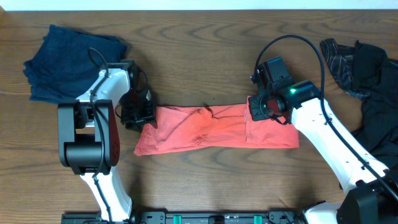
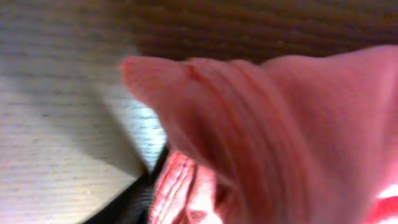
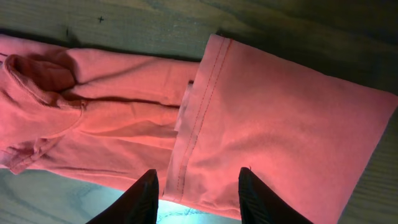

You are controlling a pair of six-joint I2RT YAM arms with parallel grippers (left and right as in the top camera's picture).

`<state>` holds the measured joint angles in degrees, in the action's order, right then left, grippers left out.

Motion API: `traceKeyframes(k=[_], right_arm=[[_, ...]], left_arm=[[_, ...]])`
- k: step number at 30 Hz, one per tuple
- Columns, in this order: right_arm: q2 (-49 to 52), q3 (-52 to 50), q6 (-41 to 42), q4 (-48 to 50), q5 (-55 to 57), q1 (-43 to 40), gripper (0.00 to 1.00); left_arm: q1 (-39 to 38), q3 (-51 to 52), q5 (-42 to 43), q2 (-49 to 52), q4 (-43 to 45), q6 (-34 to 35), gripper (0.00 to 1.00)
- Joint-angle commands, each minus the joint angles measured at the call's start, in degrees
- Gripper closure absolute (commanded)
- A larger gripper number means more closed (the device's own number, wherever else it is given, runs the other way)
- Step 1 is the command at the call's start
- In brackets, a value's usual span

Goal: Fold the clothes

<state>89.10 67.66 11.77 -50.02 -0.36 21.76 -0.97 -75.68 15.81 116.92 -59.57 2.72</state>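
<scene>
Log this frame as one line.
red shirt: folded strip, mid-table | left hand: at left end, grip unclear | right hand: open over right end

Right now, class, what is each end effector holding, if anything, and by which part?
The left end effector is still closing on the coral-red T-shirt at its left end; the right end effector is open, holding nothing.

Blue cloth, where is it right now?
Overhead view: the navy garment lies at the table's far left, just beyond the left gripper, apart from the coral T-shirt.
</scene>
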Motion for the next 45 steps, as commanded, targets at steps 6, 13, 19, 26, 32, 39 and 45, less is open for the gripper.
traceKeyframes(k=[6, 13, 19, 26, 32, 39, 45], right_arm=[[-0.1, 0.6, 2.3, -1.5, 4.9, -0.9, 0.62], [-0.1, 0.6, 5.6, -5.1, 12.0, -5.9, 0.61], [-0.1, 0.5, 3.0, -6.3, 12.0, -12.1, 0.60], [-0.1, 0.4, 2.1, -7.5, 12.1, -15.1, 0.60], [-0.1, 0.4, 1.9, -7.6, 12.1, -16.6, 0.60], [-0.1, 0.4, 1.9, -8.1, 12.1, -16.6, 0.60], [-0.1, 0.4, 1.6, -8.3, 12.1, -16.6, 0.60]], left_arm=[[-0.8, 0.4, 0.0, 1.2, 0.1, -1.0, 0.94], [1.8, -4.2, -9.4, -0.7, -5.8, 2.1, 0.94], [6.0, -13.1, -15.9, -4.0, -13.3, 4.9, 0.94], [5.4, -24.0, -6.7, -7.0, -23.9, 6.4, 0.94], [-3.5, -27.1, 7.0, -8.8, -23.9, 7.5, 0.94], [-19.6, -26.6, 7.1, -8.6, -16.7, 11.3, 0.94], [-30.5, -26.0, 5.9, -7.9, -7.0, 16.8, 0.94]])
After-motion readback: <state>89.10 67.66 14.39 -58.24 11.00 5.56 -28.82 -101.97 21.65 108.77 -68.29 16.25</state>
